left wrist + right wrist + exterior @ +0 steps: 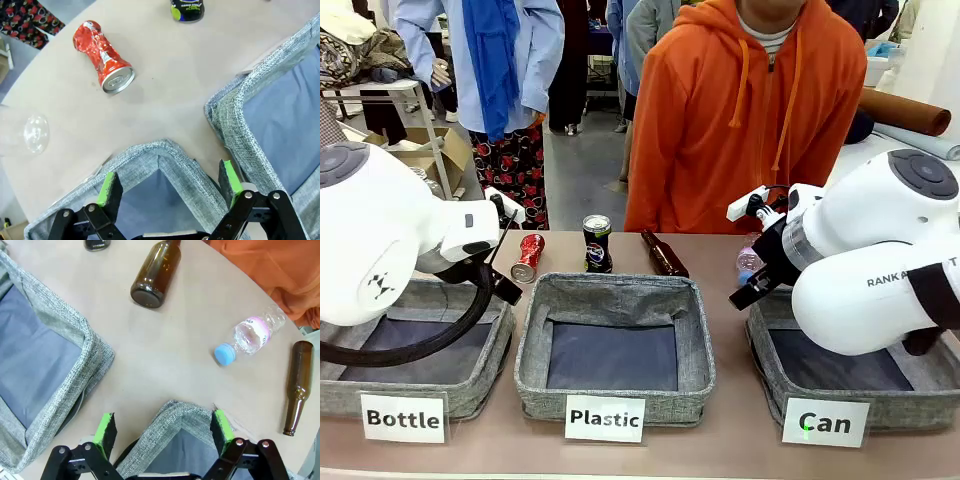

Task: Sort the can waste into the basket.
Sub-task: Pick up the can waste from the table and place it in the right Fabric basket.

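Closest, grey fabric rectangular basket [910,412] labelled "Can", front right; crushed shiny red metal can [528,257] on its side and upright black-blue metal can [597,243] well apart from it, back left. Left gripper [169,172] and right gripper [161,416] spread wide, holding nothing. Risk: dented red can rolling away or slipping free mid-carry.

Beyond the left gripper [169,177], past a corner of the grey fabric "Bottle" basket [161,149], the crumpled shiny red metal can [103,60] lay on the table [175,85]; the black-blue can [187,9] stood farther off
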You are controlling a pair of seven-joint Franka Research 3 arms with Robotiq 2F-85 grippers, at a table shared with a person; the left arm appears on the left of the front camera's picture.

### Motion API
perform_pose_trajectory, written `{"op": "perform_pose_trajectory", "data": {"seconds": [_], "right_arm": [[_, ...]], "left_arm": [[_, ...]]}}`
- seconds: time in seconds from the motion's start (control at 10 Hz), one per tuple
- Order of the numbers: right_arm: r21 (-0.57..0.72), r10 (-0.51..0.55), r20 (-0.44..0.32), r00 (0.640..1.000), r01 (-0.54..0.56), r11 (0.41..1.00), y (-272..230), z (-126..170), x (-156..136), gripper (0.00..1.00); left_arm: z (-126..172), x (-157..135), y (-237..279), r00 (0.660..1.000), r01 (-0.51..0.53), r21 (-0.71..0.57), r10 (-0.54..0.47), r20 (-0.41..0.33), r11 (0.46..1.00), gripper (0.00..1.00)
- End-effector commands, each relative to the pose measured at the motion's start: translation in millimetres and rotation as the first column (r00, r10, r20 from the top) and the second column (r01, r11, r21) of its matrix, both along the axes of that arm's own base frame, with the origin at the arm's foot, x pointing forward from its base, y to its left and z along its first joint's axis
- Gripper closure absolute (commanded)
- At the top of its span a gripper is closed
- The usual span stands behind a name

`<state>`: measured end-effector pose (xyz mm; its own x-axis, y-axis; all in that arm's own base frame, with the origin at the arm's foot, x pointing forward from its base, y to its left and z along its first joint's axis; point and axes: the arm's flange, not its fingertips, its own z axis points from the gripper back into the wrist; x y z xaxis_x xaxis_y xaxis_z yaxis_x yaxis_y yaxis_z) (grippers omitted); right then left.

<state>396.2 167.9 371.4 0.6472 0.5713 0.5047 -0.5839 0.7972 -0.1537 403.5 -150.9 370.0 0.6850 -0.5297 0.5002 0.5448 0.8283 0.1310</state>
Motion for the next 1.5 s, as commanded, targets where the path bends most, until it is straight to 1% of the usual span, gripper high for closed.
{"op": "perform_pose_trajectory", "data": {"seconds": [0.0, 1.0, 1.1, 1.2, 1.3, 1.4], "right_arm": [[0.0, 0.0, 0.0, 1.0, 0.0, 1.0, 0, 0, 0, 0.0], [0.0, 0.0, 0.0, 1.0, 0.0, 1.0, 0, 0, 0, 0.0], [-0.025, 0.061, -0.064, 0.996, -0.063, 0.998, 0, 21, -2, 0.0], [-0.036, 0.004, -0.034, 0.999, -0.005, 0.999, -4, 56, -8, 0.0], [0.067, -0.112, -0.071, 0.991, 0.117, 0.991, -14, 105, -22, 0.0], [0.208, -0.184, -0.103, 0.977, 0.202, 0.957, -42, 149, -45, 0.0]], "left_arm": [[0, 0, 0, 1.0, 0.0, 0.0, 0.0, 0.0, 1.0, 0.0], [0, 0, 0, 1.0, 0.0, 0.0, 0.0, 0.0, 1.0, 0.0], [0, 0, 0, 1.0, 0.0, 0.0, 0.0, 0.0, 1.0, 0.0], [38, -16, -2, 0.997, 0.071, -0.126, -0.069, 0.019, 0.989, 0.0], [85, -36, -2, 0.998, 0.055, -0.233, -0.058, -0.008, 0.971, 0.0], [125, -64, 10, 0.994, 0.059, -0.334, -0.085, -0.067, 0.941, 0.0]]}}
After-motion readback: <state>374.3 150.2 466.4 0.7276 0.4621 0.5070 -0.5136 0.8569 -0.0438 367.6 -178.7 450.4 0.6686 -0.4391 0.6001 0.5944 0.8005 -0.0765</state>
